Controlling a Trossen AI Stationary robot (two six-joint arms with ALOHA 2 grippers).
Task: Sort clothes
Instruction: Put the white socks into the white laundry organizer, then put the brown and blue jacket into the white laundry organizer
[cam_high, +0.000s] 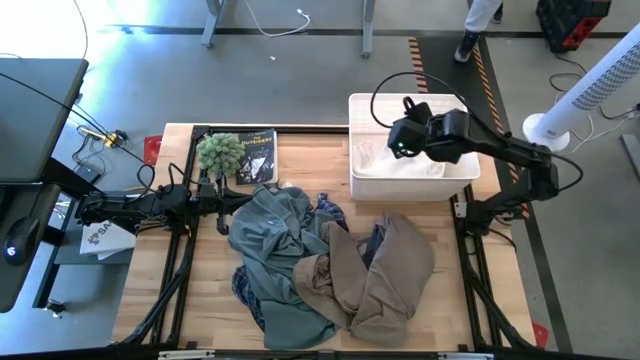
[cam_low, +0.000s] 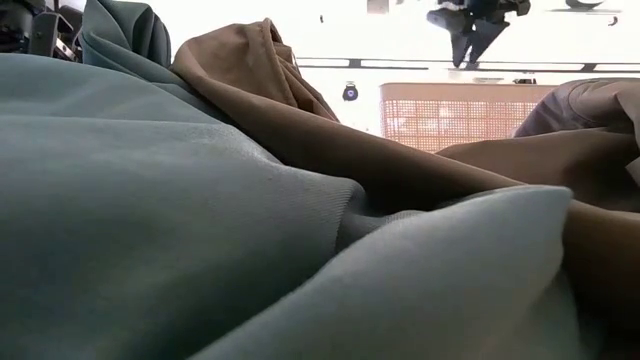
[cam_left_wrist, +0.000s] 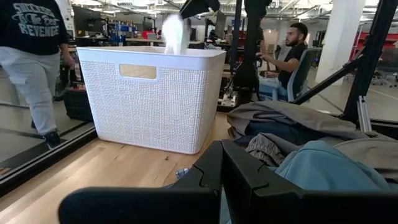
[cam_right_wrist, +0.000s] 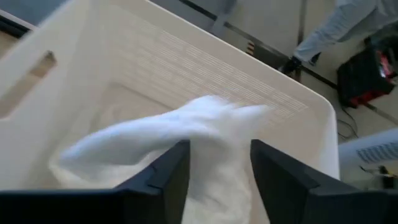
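The white garment was dropping from the open fingers of the right gripper, directly above the open white basket at the table's far right. The jaws stood open, no longer pinched on the fabric, and the cloth trailed down into the basket interior. In the left wrist view the same garment appeared as a white strip above the basket rim.

The remaining clothes lay heaped on the wooden table in front of the basket. The grey-blue garment occupied the left of the pile, the tan-khaki garment the right, overlapping it. The plaid shirt showed only as dark patches between them and at the pile's left edge and top — mostly buried.

The left gripper waited at the left edge of the pile, touching or just beside the grey-blue garment; its fingers appeared closed together with nothing held. A green plant and a book sat behind it.

Judged risks at this stage:
- Release near the rim could leave the thin fabric draped over the basket wall.
- The light cloth could cling to a finger pad and lift back out on retraction.
- The overlapped garments could come up together at the next pick — the tan-khaki layer rested on its neighbours.
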